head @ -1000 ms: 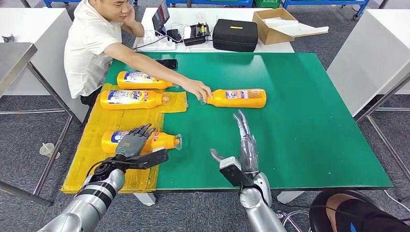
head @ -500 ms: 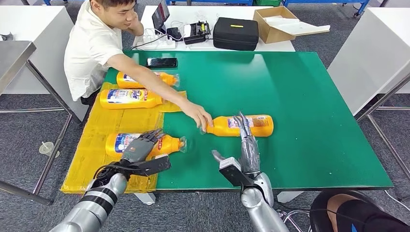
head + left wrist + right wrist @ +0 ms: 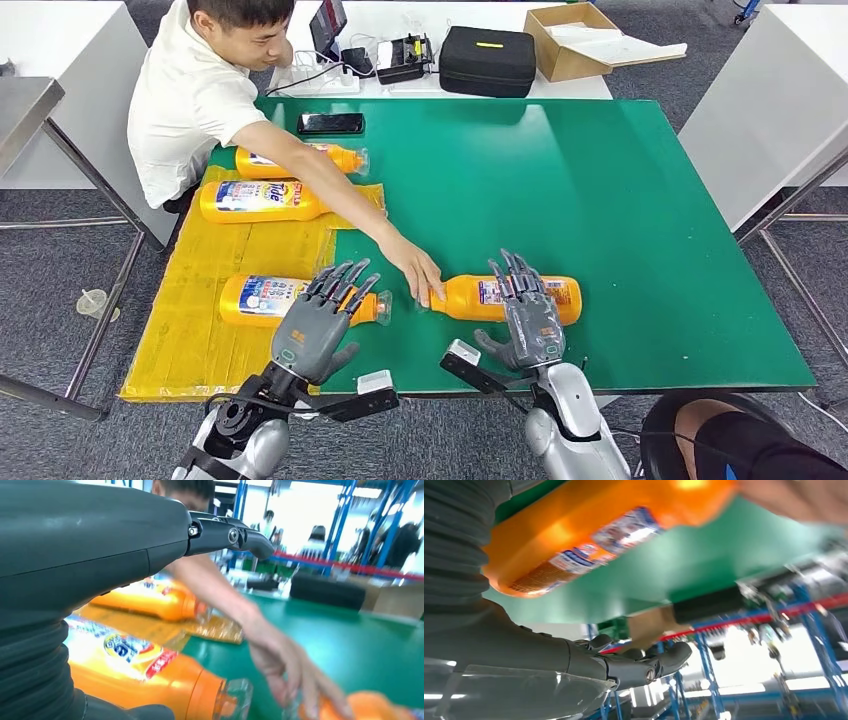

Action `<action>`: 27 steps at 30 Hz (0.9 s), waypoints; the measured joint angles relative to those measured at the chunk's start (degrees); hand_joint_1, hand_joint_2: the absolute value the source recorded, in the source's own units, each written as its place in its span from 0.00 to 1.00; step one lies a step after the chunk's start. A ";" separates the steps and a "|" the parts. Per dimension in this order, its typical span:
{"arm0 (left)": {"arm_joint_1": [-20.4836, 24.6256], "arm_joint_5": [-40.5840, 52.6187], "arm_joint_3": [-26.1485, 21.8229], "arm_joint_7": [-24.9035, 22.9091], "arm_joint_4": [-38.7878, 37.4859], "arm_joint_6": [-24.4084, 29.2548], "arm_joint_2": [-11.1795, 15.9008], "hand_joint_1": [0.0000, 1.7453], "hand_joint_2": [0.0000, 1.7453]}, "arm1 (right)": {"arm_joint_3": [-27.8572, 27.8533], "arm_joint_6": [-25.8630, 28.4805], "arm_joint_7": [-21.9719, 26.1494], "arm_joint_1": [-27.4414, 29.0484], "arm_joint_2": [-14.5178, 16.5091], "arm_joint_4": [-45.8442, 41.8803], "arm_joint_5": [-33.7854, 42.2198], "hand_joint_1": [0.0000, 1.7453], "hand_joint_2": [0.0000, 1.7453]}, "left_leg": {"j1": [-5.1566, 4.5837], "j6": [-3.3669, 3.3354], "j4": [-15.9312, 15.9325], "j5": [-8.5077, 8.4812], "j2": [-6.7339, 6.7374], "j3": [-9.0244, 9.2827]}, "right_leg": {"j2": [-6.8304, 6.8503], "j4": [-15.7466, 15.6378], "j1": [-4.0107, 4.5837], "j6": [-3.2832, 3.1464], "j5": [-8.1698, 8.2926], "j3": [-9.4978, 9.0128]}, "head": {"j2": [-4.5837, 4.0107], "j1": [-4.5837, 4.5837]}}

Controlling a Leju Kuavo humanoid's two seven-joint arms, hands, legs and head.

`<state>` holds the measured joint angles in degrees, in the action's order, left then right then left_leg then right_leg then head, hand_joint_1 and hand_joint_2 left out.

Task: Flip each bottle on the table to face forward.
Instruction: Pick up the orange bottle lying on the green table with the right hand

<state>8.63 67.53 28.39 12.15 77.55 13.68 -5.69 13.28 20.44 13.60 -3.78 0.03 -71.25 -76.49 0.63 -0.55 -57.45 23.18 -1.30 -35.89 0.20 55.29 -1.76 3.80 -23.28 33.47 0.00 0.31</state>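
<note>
Left robot hand (image 3: 312, 335) raised palm-down over near-left bottle (image 3: 262, 299), fingers spread, holding nothing. Right robot hand (image 3: 530, 318) hovers over orange bottle (image 3: 505, 298) lying on green worktop (image 3: 620, 200), fingers fanned apart, contact unclear. Person's hand (image 3: 418, 275) on that bottle's cap end. Two more bottles (image 3: 262, 200) (image 3: 325, 157) lie by yellow sheet (image 3: 215, 255), far left. Black case (image 3: 487, 67), cardboard box (image 3: 580, 45) on white table behind.

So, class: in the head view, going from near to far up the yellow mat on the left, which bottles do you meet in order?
Bottle under the left hand → Tide-labelled bottle → bottle nearest the phone, partly behind the person's arm.
</note>
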 joint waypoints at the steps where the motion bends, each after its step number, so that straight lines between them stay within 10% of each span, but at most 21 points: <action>1: -1.06 0.00 0.16 0.25 1.53 0.45 0.05 0.00 1.00 | 0.33 -0.78 -1.52 0.19 -1.15 -0.20 -1.28 0.00 1.00 | 0.00 0.00 0.00 0.00 0.00 -0.01 | 0.00 0.00 0.00 0.00 0.00 0.02 | 0.00 0.00; 14: -9.31 -8.93 1.14 4.72 12.13 1.04 -1.40 0.00 1.00 | 0.76 -6.34 -9.21 0.54 -10.22 -1.70 -6.28 0.00 1.00 | -0.01 -0.01 0.00 0.00 0.05 -0.13 | -0.01 0.00 -0.01 0.00 0.01 0.10 | 0.00 0.00; 27: -11.04 -11.72 0.93 6.15 14.05 0.69 -2.58 0.00 1.00 | -1.65 -10.41 -10.65 -2.08 -10.68 3.93 -5.74 0.00 1.00 | 0.02 0.00 0.00 0.00 0.08 -0.11 | -0.03 -0.01 0.03 0.00 0.02 0.12 | 0.00 0.01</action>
<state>-2.41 55.81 29.33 18.30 91.60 14.37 -8.27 11.63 10.03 2.95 -5.86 -10.65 -67.33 -82.23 0.65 -0.55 -57.45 23.17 -1.22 -36.00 0.17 55.28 -1.74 3.80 -23.26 33.59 0.00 0.32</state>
